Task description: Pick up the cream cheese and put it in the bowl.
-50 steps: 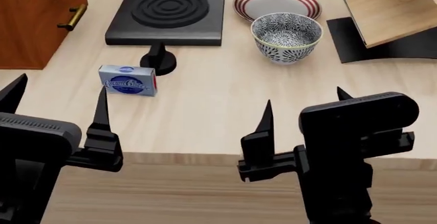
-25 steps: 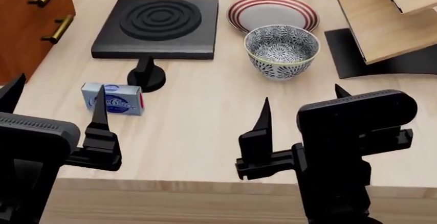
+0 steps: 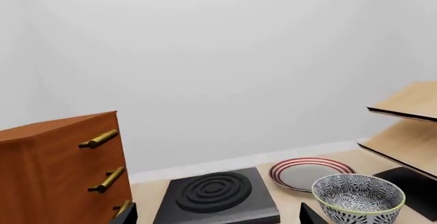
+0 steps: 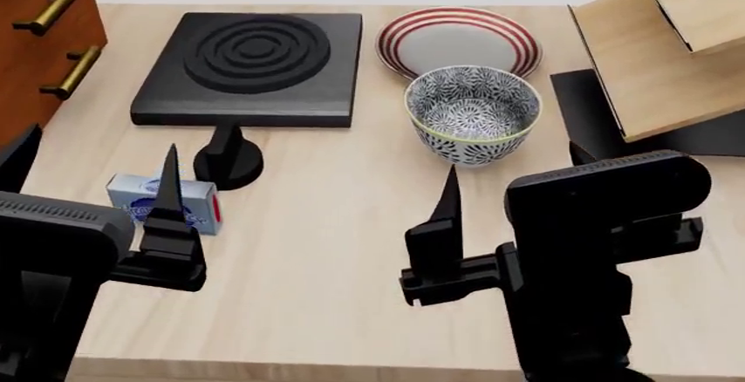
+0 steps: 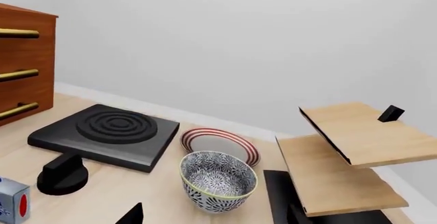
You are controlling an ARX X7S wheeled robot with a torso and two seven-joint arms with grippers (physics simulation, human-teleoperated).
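left claw [image 4: 93, 186] finger partly hides the cream cheese [image 4: 163, 201].

A plain pale wall [image 3: 225, 65] fills most of the view. At seven o'clock stands a wooden drawer cabinet [image 3: 55, 178] with brass handles; at six lies a black ringed burner slab [image 3: 217, 199]; toward five, a red-striped plate [image 3: 307, 173] behind the bowl [image 3: 357, 198]; at four, slanted wooden shelves [image 3: 408, 132].

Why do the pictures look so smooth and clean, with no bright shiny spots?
Head view: even, soft light, every edge sharp; the bowl and cream cheese cast only faint shadows on the table. Left wrist view: mostly plain white wall, no glare. Right wrist view: crisp too, nothing blurred. They are simulator renders.
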